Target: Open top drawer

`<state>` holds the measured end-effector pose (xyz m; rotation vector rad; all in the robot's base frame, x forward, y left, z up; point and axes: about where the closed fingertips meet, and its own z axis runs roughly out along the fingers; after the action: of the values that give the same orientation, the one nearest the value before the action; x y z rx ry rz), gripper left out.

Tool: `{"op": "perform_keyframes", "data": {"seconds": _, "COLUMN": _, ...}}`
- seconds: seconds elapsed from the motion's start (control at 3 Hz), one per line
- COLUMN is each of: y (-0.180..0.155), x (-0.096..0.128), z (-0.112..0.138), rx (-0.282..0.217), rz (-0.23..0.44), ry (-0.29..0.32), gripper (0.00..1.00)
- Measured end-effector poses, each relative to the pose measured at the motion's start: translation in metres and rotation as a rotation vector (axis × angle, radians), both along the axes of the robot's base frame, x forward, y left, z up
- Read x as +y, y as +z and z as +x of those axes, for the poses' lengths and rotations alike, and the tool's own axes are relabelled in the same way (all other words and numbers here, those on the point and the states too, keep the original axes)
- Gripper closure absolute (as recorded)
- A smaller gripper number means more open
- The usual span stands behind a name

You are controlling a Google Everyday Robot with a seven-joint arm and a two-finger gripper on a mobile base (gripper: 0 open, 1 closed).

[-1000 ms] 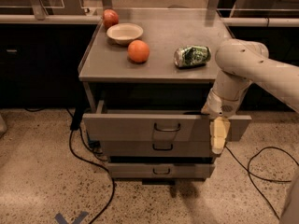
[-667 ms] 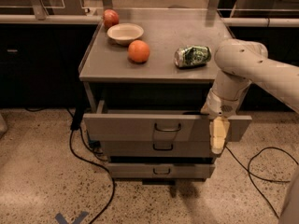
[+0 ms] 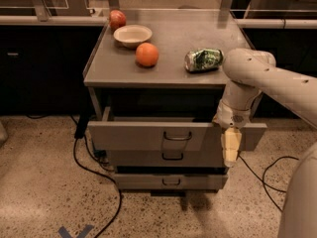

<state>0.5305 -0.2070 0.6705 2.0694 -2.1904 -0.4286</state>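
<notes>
Wide grey metal top drawer (image 3: 143, 135) w/ small dark wire handle (image 3: 177, 136) sits just under the top of the grey metal cabinet (image 3: 173, 38). Its front stands well fwd of the cabinet body, w/ a dark gap above, so the opening looks only partly done; still a lot more pull, then letting go. Pale robot gripper (image 3: 232, 148) hangs pointing down at the cabinet's front right, over the drawer front, beside the handle, not on it; spread or pressed together, can't tell. On the cabinet top: round orange fruit (image 3: 147, 54), crushed green can (image 3: 204, 60).
</notes>
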Motion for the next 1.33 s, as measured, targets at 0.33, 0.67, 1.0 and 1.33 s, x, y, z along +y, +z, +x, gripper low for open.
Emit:
{"op": "perform_keyframes", "data": {"seconds": 0.33, "y": 0.006, "x": -0.005, "z": -0.009, "rx": 0.018, "rz": -0.019, "ry": -0.009, "gripper": 0.0}}
{"op": "perform_keyframes", "data": {"seconds": 0.67, "y": 0.016, "x": -0.013, "z": -0.045, "rx": 0.098, "rz": -0.046, "ry": -0.03, "gripper": 0.0}}
{"op": "perform_keyframes", "data": {"seconds": 1.0, "y": 0.013, "x": -0.012, "z": -0.044, "rx": 0.088, "rz": -0.042, "ry": -0.031, "gripper": 0.0}}
{"op": "perform_keyframes", "data": {"seconds": 1.33, "y": 0.011, "x": -0.011, "z": -0.058, "rx": 0.072, "rz": -0.06, "ry": -0.032, "gripper": 0.0}}
